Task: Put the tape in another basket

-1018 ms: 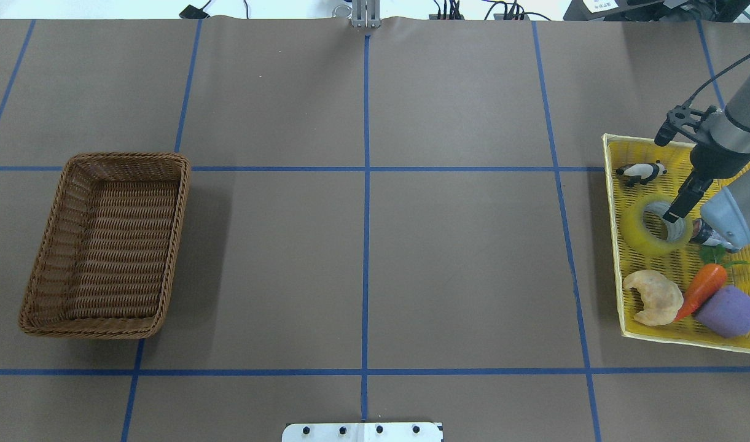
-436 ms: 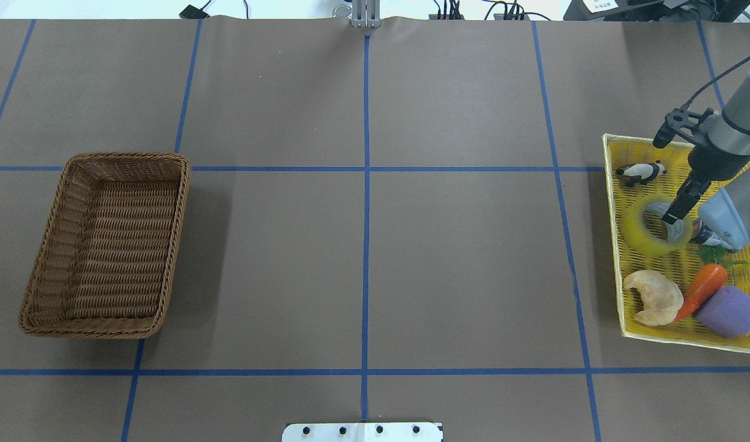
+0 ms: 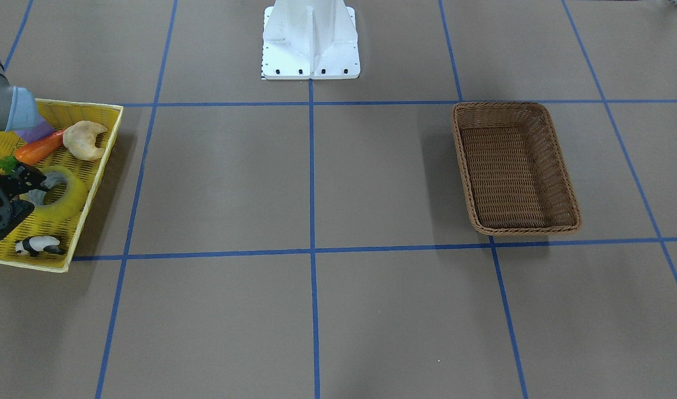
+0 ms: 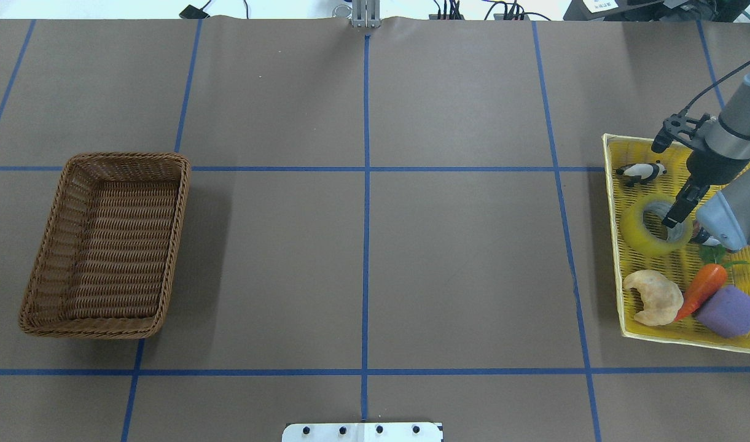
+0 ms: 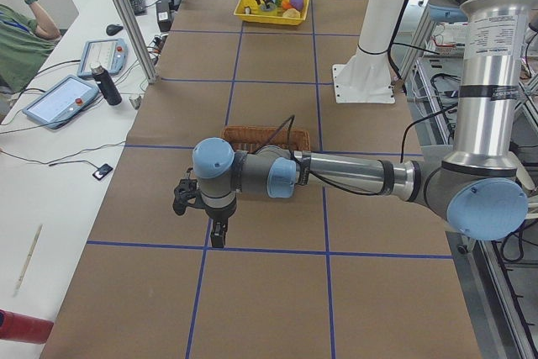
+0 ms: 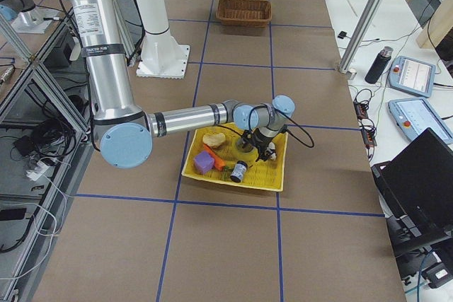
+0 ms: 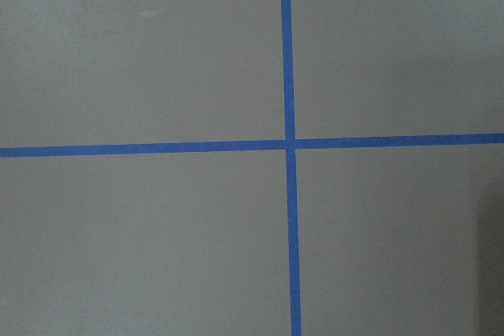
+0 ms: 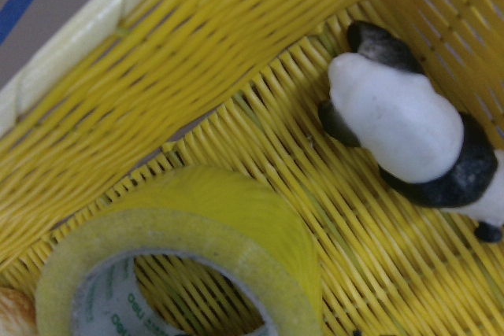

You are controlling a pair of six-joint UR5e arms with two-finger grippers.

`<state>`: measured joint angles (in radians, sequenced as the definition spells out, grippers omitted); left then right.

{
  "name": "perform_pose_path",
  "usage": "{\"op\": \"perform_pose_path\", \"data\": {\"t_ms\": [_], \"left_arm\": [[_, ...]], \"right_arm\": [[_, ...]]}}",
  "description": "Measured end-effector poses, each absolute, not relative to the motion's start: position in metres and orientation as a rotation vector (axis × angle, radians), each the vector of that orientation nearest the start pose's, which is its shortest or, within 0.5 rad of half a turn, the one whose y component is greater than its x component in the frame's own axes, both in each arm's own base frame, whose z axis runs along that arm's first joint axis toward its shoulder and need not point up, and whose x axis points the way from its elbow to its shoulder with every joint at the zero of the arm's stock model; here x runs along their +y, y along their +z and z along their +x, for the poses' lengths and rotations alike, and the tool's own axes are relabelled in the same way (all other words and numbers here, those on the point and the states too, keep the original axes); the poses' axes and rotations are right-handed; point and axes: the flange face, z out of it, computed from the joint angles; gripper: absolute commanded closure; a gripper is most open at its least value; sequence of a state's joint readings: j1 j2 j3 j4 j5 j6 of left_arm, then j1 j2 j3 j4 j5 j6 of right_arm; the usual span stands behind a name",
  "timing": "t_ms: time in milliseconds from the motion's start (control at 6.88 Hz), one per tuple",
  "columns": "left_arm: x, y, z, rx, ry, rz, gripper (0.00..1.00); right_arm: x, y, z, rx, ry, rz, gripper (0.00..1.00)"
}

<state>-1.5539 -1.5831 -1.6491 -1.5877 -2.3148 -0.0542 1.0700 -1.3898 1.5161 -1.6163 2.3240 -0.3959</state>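
The tape (image 4: 637, 236), a yellow roll with a pale core, lies flat in the yellow mesh tray (image 4: 688, 341) at the right. It also shows in the front view (image 3: 72, 194) and close up in the right wrist view (image 8: 236, 218). My right gripper (image 4: 679, 224) is open over it. One finger reaches into the core and the other stands outside the roll's wall (image 3: 23, 195). The brown wicker basket (image 4: 126, 156) stands empty at the far left. My left gripper (image 5: 217, 240) hangs over bare table near the basket (image 5: 261, 132); I cannot tell whether it is open or shut.
The tray also holds a toy panda (image 4: 642, 173), a croissant (image 4: 654, 298), a carrot (image 4: 703, 288), a purple block (image 4: 728, 310) and a small bottle (image 6: 239, 170). The white robot base (image 3: 310, 39) stands mid-table. Brown table with blue tape lines lies between tray and basket.
My right wrist has shifted slightly and its visible finger has moved a little further into the roll's core. The tape has stayed in the tray.
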Motion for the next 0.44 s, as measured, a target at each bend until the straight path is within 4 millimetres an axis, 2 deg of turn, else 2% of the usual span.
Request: {"op": "perform_pose_path", "data": {"t_ms": [145, 436], "left_arm": [[-0.5038, 0.6142, -0.0573, 0.746, 0.005, 0.076, 0.01], [-0.5039, 0.6137, -0.0573, 0.747, 0.005, 0.077, 0.01]], "right_arm": [[-0.5317, 0.5971, -0.2175, -0.782, -0.883, 0.035, 1.0], [-0.5318, 0.5957, -0.2181, -0.782, -0.884, 0.038, 1.0]]}}
